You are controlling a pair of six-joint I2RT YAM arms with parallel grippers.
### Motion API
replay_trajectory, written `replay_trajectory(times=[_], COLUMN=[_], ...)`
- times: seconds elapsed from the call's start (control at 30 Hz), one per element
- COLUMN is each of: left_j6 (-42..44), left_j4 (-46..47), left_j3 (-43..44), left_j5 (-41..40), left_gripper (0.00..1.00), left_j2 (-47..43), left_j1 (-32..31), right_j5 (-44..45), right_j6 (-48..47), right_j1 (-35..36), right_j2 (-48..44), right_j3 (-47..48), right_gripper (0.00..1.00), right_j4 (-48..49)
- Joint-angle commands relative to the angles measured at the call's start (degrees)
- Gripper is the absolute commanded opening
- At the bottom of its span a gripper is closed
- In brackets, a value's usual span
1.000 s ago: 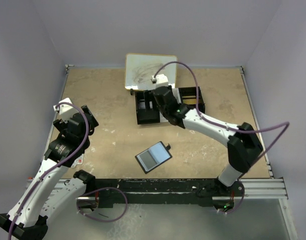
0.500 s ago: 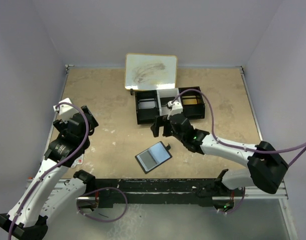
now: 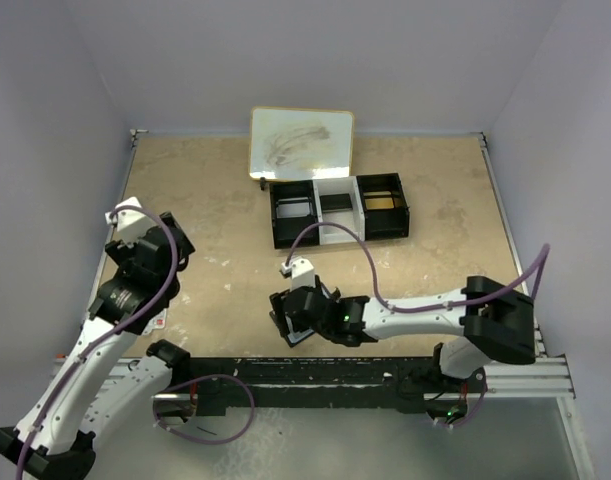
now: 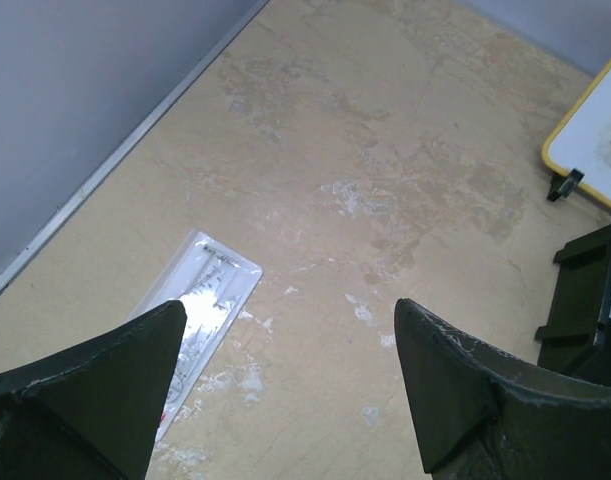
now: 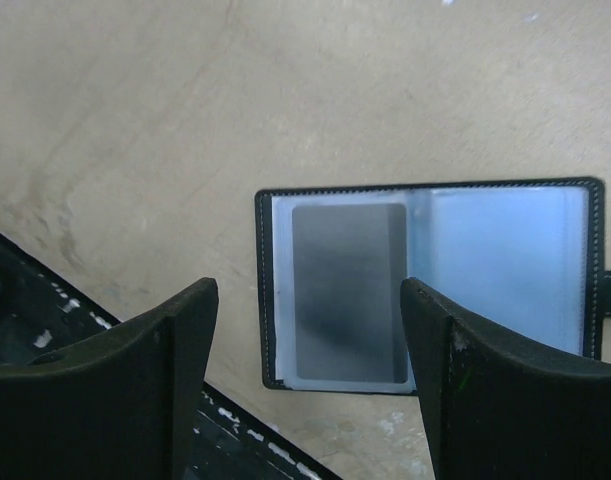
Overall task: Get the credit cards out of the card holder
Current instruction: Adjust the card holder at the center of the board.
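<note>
The card holder point(image 5: 430, 285) lies open and flat on the table, its shiny grey-blue inside facing up. A grey credit card point(image 5: 347, 292) sits in its left pocket; the right pocket point(image 5: 505, 265) looks pale blue. My right gripper point(image 5: 310, 300) hovers open just above the holder's left half, its fingers point(image 5: 180, 370) wide on either side of the card. Seen from the top, the right gripper point(image 3: 293, 315) covers most of the holder. My left gripper point(image 4: 290, 330) is open over bare table at the left, also seen at the left gripper point(image 3: 170, 240).
A glossy white flat card-like piece point(image 4: 200, 305) lies by the left wall. A black-and-white three-compartment tray point(image 3: 277, 215) stands at the back, with a yellow-edged whiteboard point(image 3: 302, 143) behind it. The black base rail point(image 5: 45, 330) runs close to the holder's near side.
My right arm swung from the tray at the back down to the card holder near the front edge, jaws open. The left arm has stayed still.
</note>
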Motion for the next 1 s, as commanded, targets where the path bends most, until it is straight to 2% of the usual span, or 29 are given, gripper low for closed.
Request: replay_trajectory(times=[0.0,0.1,0.37,0.57,0.87,0.97], left_j6=[-1.0,-0.6,-0.7,1.2,-0.7,-0.5], left_j4=[2.3,3.0,1.6,3.0,1.7,1.6], left_j3=[-0.5,-0.9,0.3,0.6,0.1,0.1], left_j5=[-3.8,-4.0,-3.4,-7.4,-6.6,-6.3], left_gripper=[0.82,0.83,0.83,0.82,0.82,0.82], left_j2=[-5.1,-5.5,-0.7,0.4,-0.7,-0.3], left_j1=[0.4,0.3,0.4,0.3,0.3,0.3], right_j5=[3.8,2.3,-3.9,-0.2,-0.5,-0.4], right_j6=[2.8,2.5,3.2,4.3,-0.1,-0.2], right_j1=[2.5,3.0,2.9,2.3,1.4,0.8], right_j2=[5.4,7.6,6.8,12.3,8.4,9.4], right_j3=[7.9,8.6,4.7,10.0,9.5,9.3], right_gripper=[0.75,0.75,0.73,0.69,0.75,0.83], right_j4=[-10.0,-11.9,-7.4,-15.5,-13.6,-13.6])
